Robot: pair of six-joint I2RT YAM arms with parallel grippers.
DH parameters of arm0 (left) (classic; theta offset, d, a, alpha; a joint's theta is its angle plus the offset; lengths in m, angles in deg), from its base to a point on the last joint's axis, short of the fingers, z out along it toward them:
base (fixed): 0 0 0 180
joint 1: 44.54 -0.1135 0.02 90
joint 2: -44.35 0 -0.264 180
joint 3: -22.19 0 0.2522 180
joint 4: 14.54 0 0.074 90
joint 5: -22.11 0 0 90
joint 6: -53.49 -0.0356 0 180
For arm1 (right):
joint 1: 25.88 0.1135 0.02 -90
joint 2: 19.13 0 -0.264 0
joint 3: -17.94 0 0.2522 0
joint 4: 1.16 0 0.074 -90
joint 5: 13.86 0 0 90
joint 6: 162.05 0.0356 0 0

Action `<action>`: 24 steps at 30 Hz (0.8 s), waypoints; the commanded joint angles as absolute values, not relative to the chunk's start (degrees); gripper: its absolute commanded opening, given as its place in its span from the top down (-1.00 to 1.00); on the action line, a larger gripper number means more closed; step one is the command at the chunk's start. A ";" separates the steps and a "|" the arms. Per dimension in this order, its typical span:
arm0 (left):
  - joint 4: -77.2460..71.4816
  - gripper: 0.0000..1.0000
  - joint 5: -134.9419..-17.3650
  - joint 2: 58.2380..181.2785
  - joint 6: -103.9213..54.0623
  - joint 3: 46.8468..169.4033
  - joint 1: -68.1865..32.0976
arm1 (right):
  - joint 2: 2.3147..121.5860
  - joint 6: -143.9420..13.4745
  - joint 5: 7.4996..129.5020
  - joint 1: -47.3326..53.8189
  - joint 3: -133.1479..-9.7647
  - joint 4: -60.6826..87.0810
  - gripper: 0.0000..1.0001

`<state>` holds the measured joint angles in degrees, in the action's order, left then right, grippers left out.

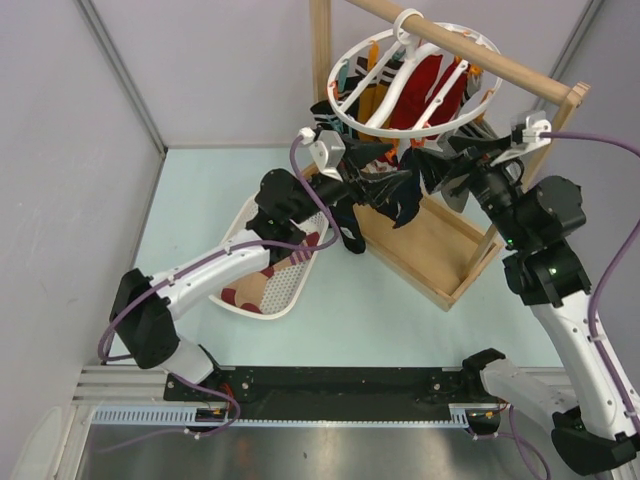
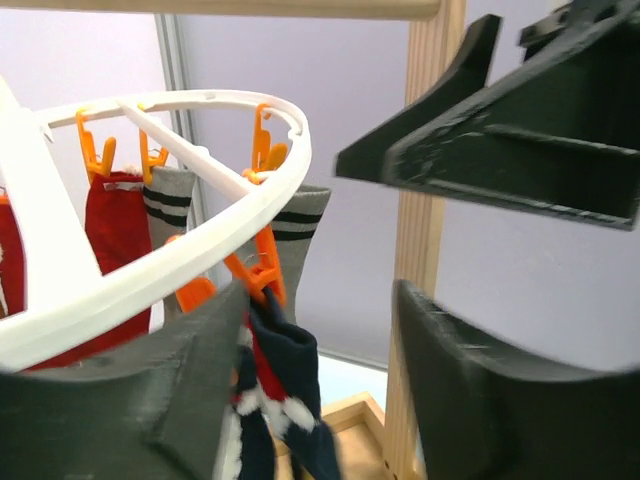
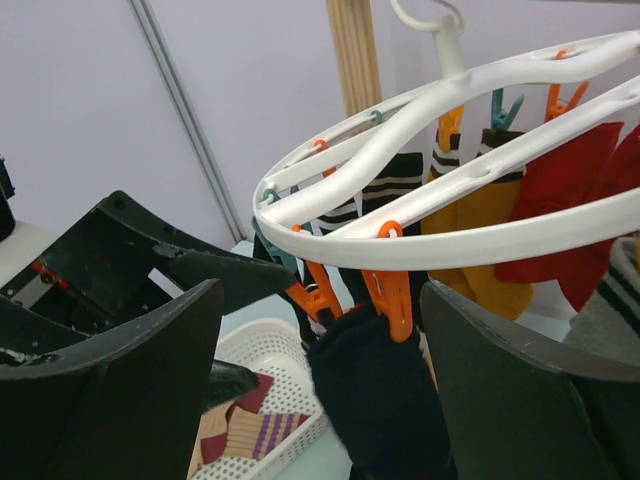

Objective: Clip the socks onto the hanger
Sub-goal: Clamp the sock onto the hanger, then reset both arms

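- The arm bases are set at the near edge of the table [image 1: 200, 200]. The left arm is stretched forward over a white basket [image 1: 275, 312], in which patterned socks [image 1: 255, 292] are left lying.
- A wooden frame [image 1: 430, 250] is stood just beyond the basket, to its right, and a round rail [image 1: 470, 48] is carried across its top.
- The left gripper [image 2: 320, 400] is raised beneath the near side of the hanger [image 2: 150, 275]. Its jaws are held wide apart and nothing is gripped.
- A navy sock [image 2: 285, 390] with red and white marks is hung from an orange clip [image 2: 262, 275] and is seen in that gap, close against one finger.
- The right gripper [image 3: 330, 400] is raised just beside the left one, also under the ring. Its jaws are likewise spread wide, with nothing grasped.
- A dark sock [image 3: 380, 400] is hung from a second orange clip [image 3: 392, 295] between those fingers, clear of both. Whether it is the same sock cannot be told.
- The hanger is hooked over the rail and is tilted.
- Farther round its ring, red socks [image 1: 425, 90], yellow socks [image 3: 480, 220] and grey striped socks [image 2: 300, 235] are clipped.
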<state>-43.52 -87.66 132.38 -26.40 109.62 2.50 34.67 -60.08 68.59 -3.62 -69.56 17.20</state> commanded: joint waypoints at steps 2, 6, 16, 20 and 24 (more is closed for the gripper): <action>-38.59 -0.60 -86.79 124.18 -25.61 110.93 2.30 | 29.39 -62.99 70.86 -3.74 -69.83 20.95 -0.75; -30.16 -0.91 -80.49 116.90 -26.31 107.95 2.30 | 25.26 -64.66 74.37 -3.74 -69.56 26.12 -0.87; 6.23 -1.00 -48.16 93.87 -28.43 99.25 0.81 | 12.87 -69.23 87.03 -3.73 -67.72 39.49 -0.99; 15.91 -0.99 -38.64 82.69 -28.42 92.66 0.54 | 6.99 -70.02 92.04 -3.73 -65.79 43.09 -0.99; 21.54 -1.00 -31.61 72.41 -28.42 89.31 0.54 | 2.25 -70.64 96.25 -3.74 -62.10 44.68 -0.99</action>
<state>11.89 -43.64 80.01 -27.56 91.51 0.89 6.08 -68.87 89.68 -3.62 -64.99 40.66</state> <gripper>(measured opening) 0.996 0.994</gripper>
